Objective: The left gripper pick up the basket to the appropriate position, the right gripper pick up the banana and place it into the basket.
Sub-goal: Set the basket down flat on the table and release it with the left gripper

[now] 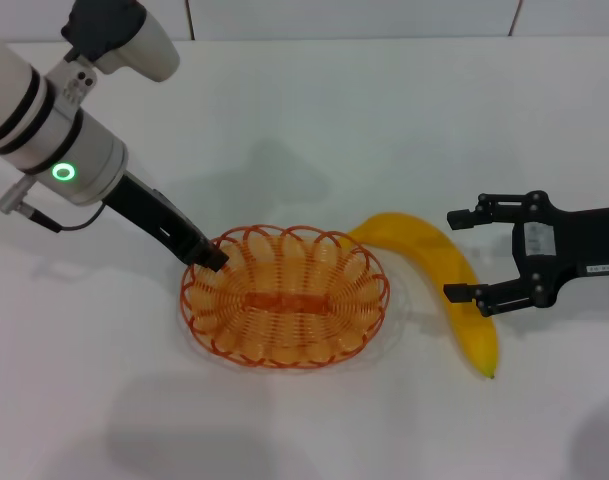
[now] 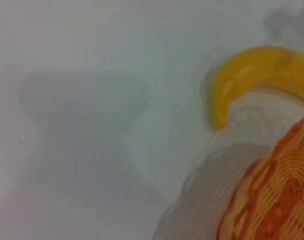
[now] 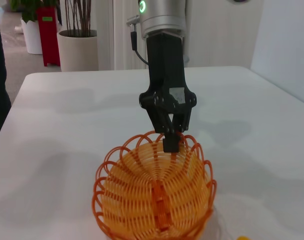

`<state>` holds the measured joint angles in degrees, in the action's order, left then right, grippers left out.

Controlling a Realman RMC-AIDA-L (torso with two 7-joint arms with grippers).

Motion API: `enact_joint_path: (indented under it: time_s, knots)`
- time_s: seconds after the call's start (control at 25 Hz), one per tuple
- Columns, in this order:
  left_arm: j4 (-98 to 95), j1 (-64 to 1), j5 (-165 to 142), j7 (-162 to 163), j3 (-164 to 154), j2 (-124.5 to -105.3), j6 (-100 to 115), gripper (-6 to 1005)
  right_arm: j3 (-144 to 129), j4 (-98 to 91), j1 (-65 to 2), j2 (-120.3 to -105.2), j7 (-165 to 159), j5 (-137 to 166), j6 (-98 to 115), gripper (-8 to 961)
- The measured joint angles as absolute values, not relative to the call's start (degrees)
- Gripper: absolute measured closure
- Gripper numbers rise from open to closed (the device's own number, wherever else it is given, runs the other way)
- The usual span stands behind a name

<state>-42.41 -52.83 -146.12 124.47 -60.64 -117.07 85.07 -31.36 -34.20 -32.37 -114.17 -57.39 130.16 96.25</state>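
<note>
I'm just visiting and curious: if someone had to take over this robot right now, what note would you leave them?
Left tool: closed on the far-left rim of the basket, which rests on the table.
Right tool: open, above the banana, not yet gripping.
Banana lies on the table just right of the basket.
Done: basket gripped.
Left: grip the banana, lift it, set it in the basket.

- The left wrist view is showing the banana [image 2: 251, 75] and the basket [image 2: 271, 200] only as soft blurs, both running off the frame's edge.
- The right wrist view is cutting off the basket's near rim, and only a yellow sliver of the banana [image 3: 241, 238] is peeking in at the edge.
- The right gripper's [image 1: 464, 255] forearm is leaving the head view's edge.
- The left gripper's [image 3: 170, 142] fingertips are merging at the basket rim.
</note>
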Motion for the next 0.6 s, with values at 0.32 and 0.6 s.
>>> enact_joint_path:
  time_s: [0.32, 0.6]
  knots:
    - [-42.2, -53.1, -146.4, 124.4, -60.6, -117.07, 85.0, 929, -31.3, -34.2, -32.4, -114.17, -57.4, 130.2, 96.3, 152]
    - [-41.0, -53.0, -146.7, 124.8, -60.6, -116.92, 85.0, 929, -31.3, -34.2, -32.4, -114.16, -57.4, 130.2, 96.6, 154]
